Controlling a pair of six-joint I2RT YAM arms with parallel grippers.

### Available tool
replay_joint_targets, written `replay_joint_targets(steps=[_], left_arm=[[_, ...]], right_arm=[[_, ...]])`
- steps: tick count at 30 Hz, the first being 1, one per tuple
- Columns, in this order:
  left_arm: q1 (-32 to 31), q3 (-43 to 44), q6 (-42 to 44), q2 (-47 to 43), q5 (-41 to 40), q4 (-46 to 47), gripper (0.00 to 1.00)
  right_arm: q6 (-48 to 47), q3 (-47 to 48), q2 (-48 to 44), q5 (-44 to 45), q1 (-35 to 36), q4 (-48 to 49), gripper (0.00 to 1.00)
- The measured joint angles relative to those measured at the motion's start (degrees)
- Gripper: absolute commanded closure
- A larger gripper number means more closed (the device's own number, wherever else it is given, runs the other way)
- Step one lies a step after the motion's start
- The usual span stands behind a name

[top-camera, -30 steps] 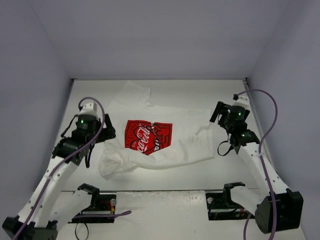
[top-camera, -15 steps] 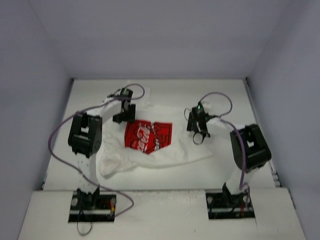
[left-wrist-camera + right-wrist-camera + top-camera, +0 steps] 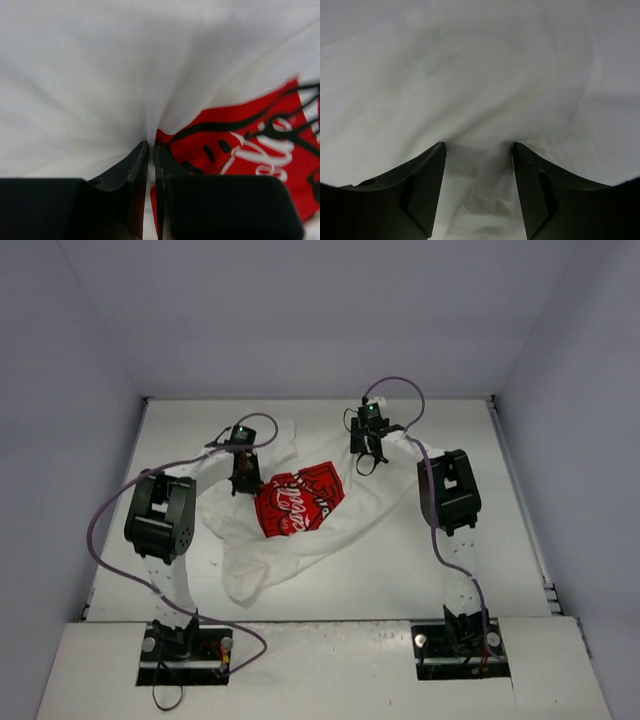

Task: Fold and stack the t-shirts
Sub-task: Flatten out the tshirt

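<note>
The white t-shirt (image 3: 262,558) lies crumpled in the middle of the table, its red chest print (image 3: 298,500) facing up and tilted. My left gripper (image 3: 243,483) reaches down at the print's left edge. In the left wrist view it (image 3: 151,146) is shut on a thin fold of the t-shirt (image 3: 100,75), right beside the red print (image 3: 240,145). My right gripper (image 3: 367,458) is down on the shirt's far right part. In its wrist view it (image 3: 478,147) presses into the cloth (image 3: 480,75), jaws apart, with a raised ridge of fabric between them.
The left arm's elbow (image 3: 160,517) hangs over the table's left side and the right arm's elbow (image 3: 450,490) over its right. Grey walls close the table (image 3: 480,560) on three sides. Purple cables loop above both arms.
Both arms swung in over the shirt and came down on it. The left gripper shut on a fold, the right narrowed. The shirt has bunched and shifted toward the back, its print tilted.
</note>
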Motion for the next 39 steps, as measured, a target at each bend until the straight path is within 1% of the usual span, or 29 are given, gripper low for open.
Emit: replay_joint_targets(steps=[1,2,3,5,7,9,10,12,14,16,18,20,23,25,26,29,30,32,34,35,36,37,39], left_arm=[[-0.6,-1.7,-0.7,-1.2,1.4,0.3,0.78],[-1.4,-3.1,-1.4,-2.2,3.6,1.0,0.62],[-2.6,-4.5,-2.2,-3.4,6.4,1.1,0.52],[-5.2,-6.7,-3.2,-5.9,11.2,0.6,0.38],[-6.9,-7.7,-2.8,-9.0,13.7,-0.9,0.33],[-7.6,-7.2,-1.8,-13.2,14.2,-3.3,0.31],[-7.2,-6.2,-1.1,-15.0,13.8,-4.4,0.31],[-5.1,-0.9,0.8,-17.1,11.9,-7.2,0.32],[-2.7,5.5,2.7,-16.4,9.9,-8.1,0.32],[-1.0,9.6,4.0,-14.3,8.2,-7.9,0.33],[0.3,11.5,4.9,-11.1,6.6,-8.0,0.35],[0.7,11.6,5.5,-7.0,5.5,-8.7,0.35],[-0.1,11.6,7.1,0.2,4.1,-10.2,0.35],[-0.7,12.0,7.9,4.1,3.9,-11.4,0.37],[-0.9,12.4,8.1,5.6,3.9,-11.8,0.39],[-1.5,15.4,8.9,7.7,3.2,-12.8,0.52],[-1.6,16.4,9.1,8.1,3.0,-12.6,0.59],[-1.7,17.1,9.3,8.4,2.6,-12.0,0.69],[-1.7,16.9,8.9,8.5,2.2,-12.0,0.89],[-1.7,16.5,8.9,8.6,2.1,-11.9,0.97],[-1.7,15.8,8.6,8.6,1.9,-11.5,1.0],[-1.7,14.9,8.2,8.6,1.8,-11.1,1.0],[-1.6,13.4,7.5,7.8,1.7,-10.2,1.0]], right_arm=[[-1.7,4.4,2.9,-1.1,-0.2,0.1,0.43],[-2.9,8.5,5.6,-1.7,-0.3,-0.8,0.42],[-4.7,14.2,8.3,-3.1,-0.3,-2.3,0.34],[-8.1,23.7,12.7,-5.3,-0.3,-3.0,0.18],[-10.9,28.2,13.7,-6.6,-0.3,-3.7,0.08],[-13.5,30.1,12.2,-7.2,-0.1,-4.4,0.03],[-14.4,30.0,10.8,-7.3,0.0,-4.5,0.02],[-15.3,27.2,6.2,-7.4,0.3,-4.5,0.03],[-14.8,20.6,-0.8,-6.8,0.5,-3.9,0.04],[-13.6,12.8,-8.3,-5.4,0.7,-4.0,0.06],[-11.0,4.0,-15.4,-3.7,0.9,-2.6,0.09],[-7.7,-5.3,-22.2,-2.0,0.9,-2.9,0.11],[-1.5,-18.0,-29.5,-0.9,0.8,-3.7,0.16],[2.8,-25.1,-32.0,-0.7,0.8,-4.0,0.2],[4.6,-28.0,-32.6,-0.6,0.8,-4.3,0.25],[9.0,-34.2,-32.7,-0.5,0.8,-4.9,0.29],[10.0,-35.3,-32.5,-0.5,0.8,-5.2,0.34],[11.3,-35.9,-32.0,-0.5,0.8,-5.1,0.42],[12.0,-35.3,-30.6,-0.5,0.8,-3.8,0.54],[12.2,-34.6,-29.3,-0.5,0.8,-3.2,0.6],[12.0,-33.7,-27.8,-0.6,0.8,-2.7,0.67],[11.8,-32.4,-25.8,-0.6,0.8,-2.5,0.72],[10.9,-29.0,-21.2,0.0,0.8,-1.8,0.76]])
